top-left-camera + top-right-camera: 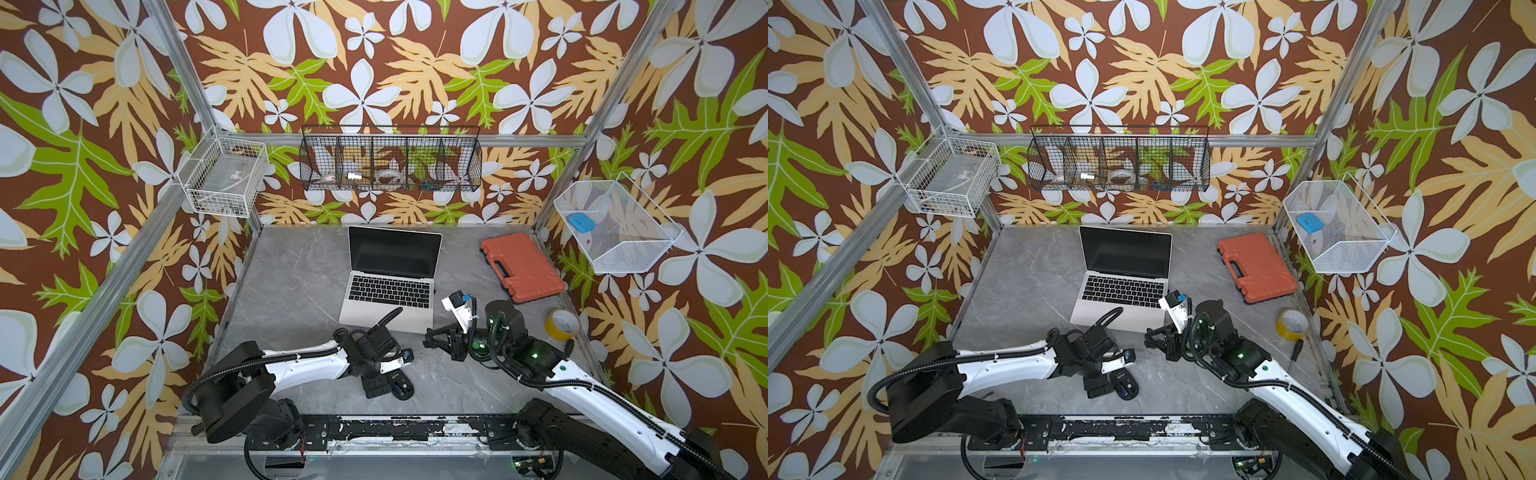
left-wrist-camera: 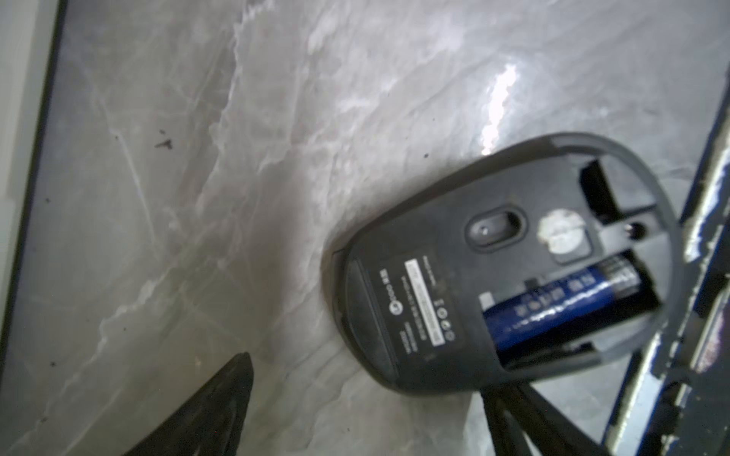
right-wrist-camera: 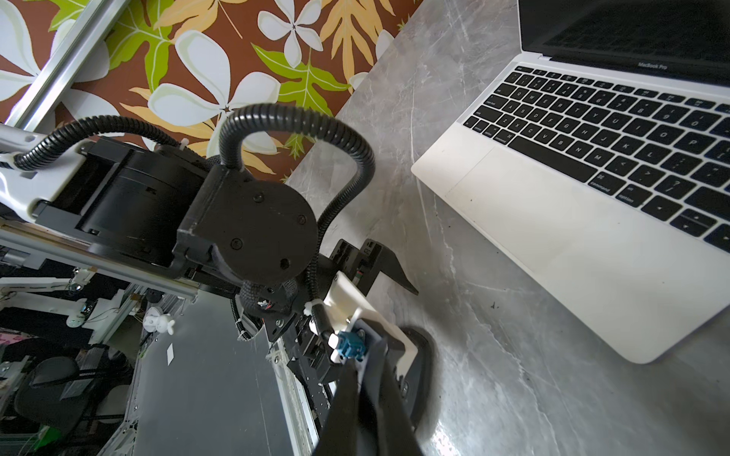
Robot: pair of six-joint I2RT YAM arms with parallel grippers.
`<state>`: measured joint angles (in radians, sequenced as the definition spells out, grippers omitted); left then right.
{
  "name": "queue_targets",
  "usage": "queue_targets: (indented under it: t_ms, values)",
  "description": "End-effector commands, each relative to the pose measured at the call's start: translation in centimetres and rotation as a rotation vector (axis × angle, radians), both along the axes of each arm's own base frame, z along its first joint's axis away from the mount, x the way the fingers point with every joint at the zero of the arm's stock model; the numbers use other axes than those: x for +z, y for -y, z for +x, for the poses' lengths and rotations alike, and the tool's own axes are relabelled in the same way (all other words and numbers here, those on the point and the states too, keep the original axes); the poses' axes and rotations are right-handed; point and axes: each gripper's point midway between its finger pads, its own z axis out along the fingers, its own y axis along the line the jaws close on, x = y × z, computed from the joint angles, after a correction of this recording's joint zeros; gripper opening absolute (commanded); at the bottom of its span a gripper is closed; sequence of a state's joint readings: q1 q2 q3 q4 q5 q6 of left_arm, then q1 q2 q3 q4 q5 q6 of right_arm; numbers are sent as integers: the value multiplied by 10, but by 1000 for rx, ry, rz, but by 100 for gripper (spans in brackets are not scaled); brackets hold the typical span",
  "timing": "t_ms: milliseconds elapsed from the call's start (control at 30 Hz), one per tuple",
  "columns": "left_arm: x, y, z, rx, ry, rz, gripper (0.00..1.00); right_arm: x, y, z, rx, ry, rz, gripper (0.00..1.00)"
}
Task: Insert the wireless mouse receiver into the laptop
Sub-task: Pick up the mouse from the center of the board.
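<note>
The laptop (image 1: pixel 390 286) (image 1: pixel 1125 282) stands open in the middle of the grey table, screen dark; the right wrist view shows its keyboard and trackpad (image 3: pixel 592 197). A black mouse (image 1: pixel 402 385) (image 2: pixel 474 268) lies belly-up in front of it, its compartment open on a blue battery (image 2: pixel 553 312). My left gripper (image 1: pixel 384 386) (image 2: pixel 367 391) hangs open over the mouse's edge, its fingers apart. My right gripper (image 1: pixel 427 338) (image 3: pixel 373 347) is shut, by the laptop's near right corner. I cannot make out the wireless mouse receiver in any view.
An orange plastic case (image 1: pixel 521 266) lies at the back right and a yellow tape roll (image 1: pixel 561 324) near the right edge. A screwdriver (image 1: pixel 1296 353) lies beside the right arm. Wire baskets (image 1: pixel 390 164) hang on the walls above the table.
</note>
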<state>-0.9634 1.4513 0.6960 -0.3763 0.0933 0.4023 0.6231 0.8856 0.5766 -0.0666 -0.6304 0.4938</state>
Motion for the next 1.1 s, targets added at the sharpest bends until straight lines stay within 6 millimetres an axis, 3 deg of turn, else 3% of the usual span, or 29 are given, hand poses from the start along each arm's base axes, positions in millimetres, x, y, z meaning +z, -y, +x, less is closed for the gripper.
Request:
queue_targets:
  t_ms: [0,133,367,567,767,900,1067]
  values:
    - [0,9,-8,-65,-36,-29,91,4,-1,-2,8,9,22,0]
    - [2,19,-15,-110,-47,-61,97,-2,3,0,-21,-8,5,0]
    - [3,30,-8,-145,-19,-77,97,-4,6,2,-36,-20,8,0]
    - [0,36,-17,-175,-37,-99,80,-7,19,9,-96,-41,18,0]
    - [1,47,-23,-182,-37,-115,59,-42,71,38,-353,-252,47,0]
    - [18,76,-15,-87,-47,-238,49,-54,78,36,-385,-348,113,0]
    - [43,108,1,75,-40,-501,47,-65,75,24,-382,-427,173,0]
